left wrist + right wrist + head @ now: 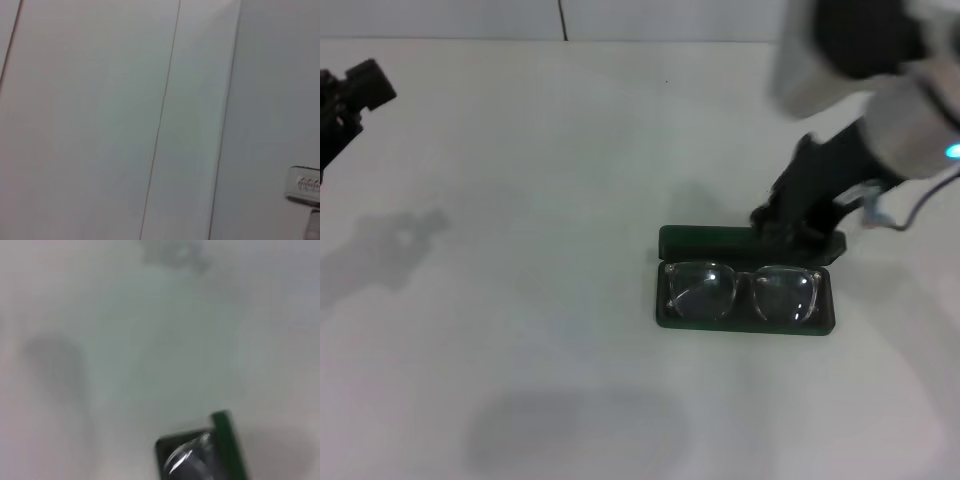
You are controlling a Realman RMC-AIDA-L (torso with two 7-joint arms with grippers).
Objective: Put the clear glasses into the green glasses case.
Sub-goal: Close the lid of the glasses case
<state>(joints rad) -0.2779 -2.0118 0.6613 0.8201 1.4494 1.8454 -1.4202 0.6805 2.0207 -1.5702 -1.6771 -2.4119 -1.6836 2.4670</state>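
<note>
Open case point(747, 285) on the white table point(520, 300), glasses point(742, 291) lying inside its tray, lenses up. Lid point(710, 240) folded back at the far edge of the case. Right gripper point(790, 228) in the air above that lid's right part, not touching it; fingers' state impossible to tell. Left gripper point(350, 95) parked well left of the case, fingers likewise unclear.
</note>
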